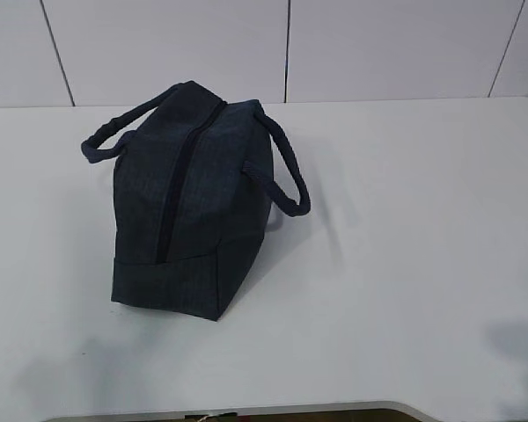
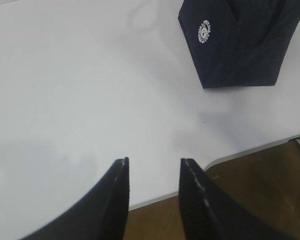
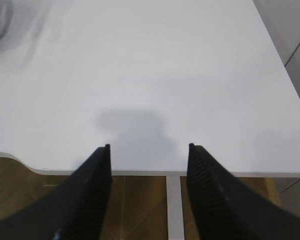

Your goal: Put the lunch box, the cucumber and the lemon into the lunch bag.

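Note:
The dark navy lunch bag (image 1: 189, 202) stands on the white table (image 1: 405, 246), left of centre, with its zipper shut along the top and its two loop handles flopped outward. In the left wrist view the lunch bag (image 2: 235, 45) shows its round white logo at the upper right. My left gripper (image 2: 154, 161) hangs open over the table's front edge, well short of the bag, with nothing between its fingers. My right gripper (image 3: 148, 146) is open too, empty, above the front edge on the right side. The lunch box, the cucumber and the lemon are out of view.
The white table's front edge (image 2: 250, 150) has a rounded corner, with brown floor (image 2: 250, 200) beyond it. A white table leg (image 3: 174, 210) shows below the edge in the right wrist view. A white panelled wall (image 1: 290, 44) stands behind the table.

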Robot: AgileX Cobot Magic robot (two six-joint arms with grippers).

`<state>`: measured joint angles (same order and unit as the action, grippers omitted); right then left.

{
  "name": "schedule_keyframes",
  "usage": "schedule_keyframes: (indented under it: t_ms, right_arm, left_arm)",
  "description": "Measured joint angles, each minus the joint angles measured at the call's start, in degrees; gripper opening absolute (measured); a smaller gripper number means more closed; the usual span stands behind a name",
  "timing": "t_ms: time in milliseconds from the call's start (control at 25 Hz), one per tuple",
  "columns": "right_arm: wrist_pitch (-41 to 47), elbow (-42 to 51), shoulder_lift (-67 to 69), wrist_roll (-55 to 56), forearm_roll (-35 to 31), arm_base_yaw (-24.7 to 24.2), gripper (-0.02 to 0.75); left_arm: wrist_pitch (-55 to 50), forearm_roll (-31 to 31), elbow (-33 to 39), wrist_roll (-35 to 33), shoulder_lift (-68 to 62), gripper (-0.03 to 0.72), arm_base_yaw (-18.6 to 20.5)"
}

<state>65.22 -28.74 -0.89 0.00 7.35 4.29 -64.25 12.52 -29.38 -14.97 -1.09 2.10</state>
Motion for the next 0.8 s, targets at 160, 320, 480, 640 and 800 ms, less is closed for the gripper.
schedule_keyframes:
  t_ms: [160, 320, 480, 640, 800]
  right_arm:
    - [0.1, 0.0, 0.0, 0.0, 0.0, 0.0, 0.402]
    - [0.1, 0.0, 0.0, 0.0, 0.0, 0.0, 0.402]
    - [0.1, 0.0, 0.0, 0.0, 0.0, 0.0, 0.402]
    - [0.1, 0.0, 0.0, 0.0, 0.0, 0.0, 0.402]
    - [0.1, 0.0, 0.0, 0.0, 0.0, 0.0, 0.402]
  left_arm:
    - [0.0, 0.0, 0.0, 0.0, 0.0, 0.239, 0.0]
    - [0.0, 0.0, 0.0, 0.0, 0.0, 0.239, 0.0]
    - [0.0, 0.0, 0.0, 0.0, 0.0, 0.239, 0.0]
    - [0.0, 0.0, 0.0, 0.0, 0.0, 0.239, 0.0]
    - [0.0, 0.0, 0.0, 0.0, 0.0, 0.239, 0.0]
